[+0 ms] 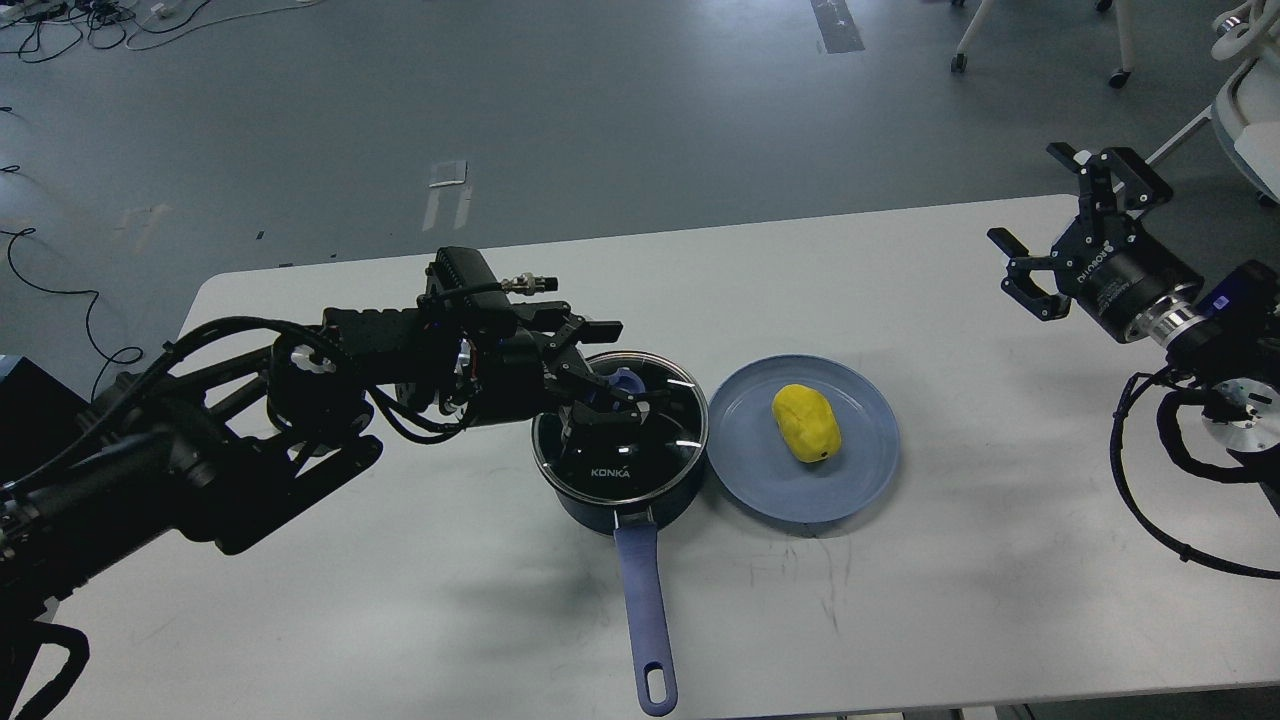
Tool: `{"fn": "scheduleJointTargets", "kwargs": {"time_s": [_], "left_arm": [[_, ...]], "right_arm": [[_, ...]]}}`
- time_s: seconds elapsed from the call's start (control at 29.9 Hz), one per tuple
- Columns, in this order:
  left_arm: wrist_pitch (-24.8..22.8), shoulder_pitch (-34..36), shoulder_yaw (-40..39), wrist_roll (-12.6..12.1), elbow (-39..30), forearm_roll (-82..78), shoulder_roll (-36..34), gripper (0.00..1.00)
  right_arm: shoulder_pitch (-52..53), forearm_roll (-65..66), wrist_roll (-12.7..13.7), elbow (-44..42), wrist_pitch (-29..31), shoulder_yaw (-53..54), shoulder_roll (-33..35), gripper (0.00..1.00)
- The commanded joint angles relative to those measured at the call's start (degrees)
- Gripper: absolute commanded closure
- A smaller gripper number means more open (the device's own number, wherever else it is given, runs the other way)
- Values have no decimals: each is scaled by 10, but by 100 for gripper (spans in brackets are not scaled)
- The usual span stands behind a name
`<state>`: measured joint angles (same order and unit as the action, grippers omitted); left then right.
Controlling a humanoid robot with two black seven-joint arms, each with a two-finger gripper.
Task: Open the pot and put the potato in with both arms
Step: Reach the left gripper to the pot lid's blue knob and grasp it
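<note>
A dark blue pot [600, 500] with a long blue handle [645, 610] stands mid-table, covered by a glass lid [655, 440] marked KONKA. The lid's blue knob [627, 379] is partly hidden. My left gripper [606, 370] is low over the lid, open, with one finger on each side of the knob. I cannot tell whether the fingers touch it. A yellow potato [807, 422] lies on a blue plate [870, 470] just right of the pot. My right gripper [1030, 197] is open and empty, held above the table's far right.
The white table [400, 600] has its near edge close below the pot handle. My left arm lies across the table's left half. Office chairs [1240, 110] stand on the floor at the back right, and cables [60, 20] lie at the back left.
</note>
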<state>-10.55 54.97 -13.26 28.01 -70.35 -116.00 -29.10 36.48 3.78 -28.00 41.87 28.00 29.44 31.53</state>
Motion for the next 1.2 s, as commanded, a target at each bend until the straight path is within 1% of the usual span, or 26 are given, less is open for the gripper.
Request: {"fn": "scheduleJointTargets", "kwargs": {"time_s": [0.0,0.3,0.57,0.67,0.7,0.73,0.8,0.84,0.87,0.9,0.94,1.0,1.04,1.1,1.17], "left_arm": [[0,-1,6,0,1,-7,3,2],[0,-20,7,0,11,-11,2,2],[0,-22,7,0,11,-9,2,3],[0,-25,7,0,11,-8,1,7],[1,-28,7,0,11,-6,-2,9],[1,-30,7,0,11,-6,-3,16],[1,-30,7,0,11,-7,-4,24],[3,-30,7,0,11,-7,-5,30],[3,-30,7,0,11,-6,-5,34],[3,-30,7,0,11,-7,-5,40],[4,-30,7,0,11,-7,-5,44],[4,-30,7,0,11,-7,-6,47],[4,-30,6,0,11,-7,-7,53],[4,-30,4,0,11,-7,-8,60],[4,-28,3,0,10,-6,-10,62]], "right_arm": [[0,-1,0,1,0,0,0,0],[0,0,0,1,0,1,0,0],[0,0,0,1,0,1,0,0],[0,0,0,1,0,1,0,0],[0,0,0,1,0,1,0,0],[0,0,0,1,0,0,0,0],[0,0,0,1,0,0,0,0],[0,0,0,1,0,0,0,0],[0,0,0,1,0,1,0,0],[0,0,0,2,0,0,0,0],[0,0,0,1,0,1,0,0],[0,0,0,2,0,0,0,0],[0,0,0,2,0,0,0,0],[0,0,0,2,0,0,0,0],[0,0,0,2,0,0,0,0]]}}
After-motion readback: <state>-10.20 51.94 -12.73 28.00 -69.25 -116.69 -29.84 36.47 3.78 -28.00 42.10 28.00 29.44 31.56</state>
